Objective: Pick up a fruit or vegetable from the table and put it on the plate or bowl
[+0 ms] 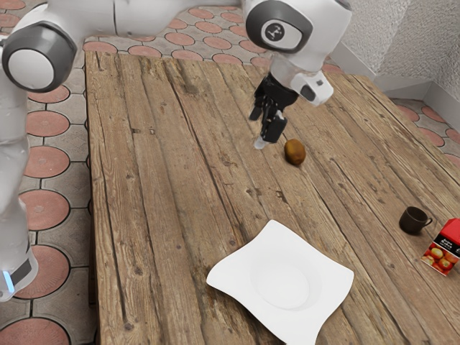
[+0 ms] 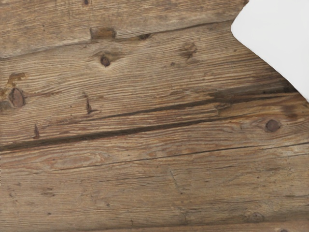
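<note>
From the side, the exterior view takes in the arm (image 1: 43,57) reaching across the wooden table (image 1: 172,187), and with it the gripper (image 1: 262,131), a kiwi (image 1: 295,152), a white plate (image 1: 284,284), a small dark cup (image 1: 413,219) and a red carton (image 1: 444,248). The wrist view gives the close detail: the table's (image 2: 145,159) weathered planks, with dark cracks between the boards and several knots, and one white corner of the plate (image 2: 280,34) lying on the wood.

The gripper hangs high above the table with its fingers spread and nothing between them. The kiwi lies on the table well below the gripper, toward the exterior view's right and farther from the camera, apart from the fingers.

The kiwi is a small brown oval with a dull, rough-looking skin. It is well apart from the plate, which sits nearer the camera with wavy, upturned corners and a shallow round hollow in the middle. The cup and carton stand near the exterior view's right edge, close to each other
</note>
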### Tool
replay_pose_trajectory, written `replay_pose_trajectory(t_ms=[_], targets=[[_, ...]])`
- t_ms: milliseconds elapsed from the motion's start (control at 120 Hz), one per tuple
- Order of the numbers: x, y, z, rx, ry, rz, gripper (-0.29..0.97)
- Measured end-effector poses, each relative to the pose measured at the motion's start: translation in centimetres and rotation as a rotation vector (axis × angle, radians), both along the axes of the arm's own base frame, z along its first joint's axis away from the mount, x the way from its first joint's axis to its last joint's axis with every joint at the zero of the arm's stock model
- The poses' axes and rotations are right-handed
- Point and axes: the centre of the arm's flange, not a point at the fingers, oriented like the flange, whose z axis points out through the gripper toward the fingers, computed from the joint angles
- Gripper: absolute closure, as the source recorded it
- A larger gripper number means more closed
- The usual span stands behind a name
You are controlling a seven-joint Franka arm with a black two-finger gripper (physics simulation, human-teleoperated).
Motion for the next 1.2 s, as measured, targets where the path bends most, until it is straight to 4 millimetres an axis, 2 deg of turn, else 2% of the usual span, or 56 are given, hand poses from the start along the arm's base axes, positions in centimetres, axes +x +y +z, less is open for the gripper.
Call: replay_pose_trajectory(t_ms=[142,217,250,267,283,342,367,392,433,500,575,683,942,1200], targets=[[1.8,1.1,0.4,-0.008,-0.119,0.013,0.0],[2.3,-0.1,-0.3,-0.018,-0.139,-0.002,0.0],[3.6,0.0,-0.9,-0.026,-0.143,-0.009,0.0],[4.9,0.8,-1.2,-0.032,-0.149,-0.005,0.0],[6.4,2.5,-1.5,-0.038,-0.156,0.005,0.01],[12.3,10.8,-2.4,-0.047,-0.213,0.041,0.0],[13.7,13.6,-2.7,-0.038,-0.232,0.031,0.0],[14.7,15.4,-3.3,-0.024,-0.238,0.004,0.0],[16.4,17.6,-4.5,0.009,-0.243,-0.058,0.0],[18.9,19.7,-6.2,0.038,-0.279,-0.178,0.0],[19.9,21.9,-8.2,0.004,-0.298,-0.308,0.0],[20.5,23.3,-10.8,-0.066,-0.315,-0.497,0.0],[21.3,22.0,-15.4,-0.154,-0.25,-0.882,0.0],[20.6,22.2,-16.2,-0.21,-0.163,-1.114,0.0]])
